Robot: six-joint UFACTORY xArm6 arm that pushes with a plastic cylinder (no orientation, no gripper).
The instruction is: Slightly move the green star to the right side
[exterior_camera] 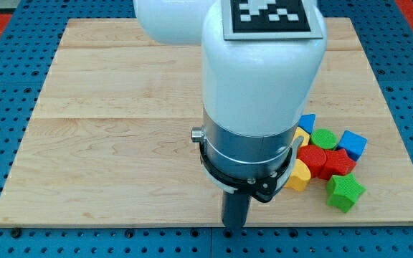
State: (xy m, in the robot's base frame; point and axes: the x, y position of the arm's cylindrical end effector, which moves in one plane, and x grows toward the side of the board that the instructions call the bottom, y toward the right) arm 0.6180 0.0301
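Standing left of the green star (pixel 345 191) is my tip (pixel 235 226); pincer state untellable.

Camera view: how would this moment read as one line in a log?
my tip: view's bottom, left of lowest green block, apart | lowest green block: below red block, shape unclear

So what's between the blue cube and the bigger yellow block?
Two red blocks sit between them, seen in the camera view. My tip is left of them.

board (pixel 120 129): pale matt wood | arm (pixel 260 72): glossy white plastic
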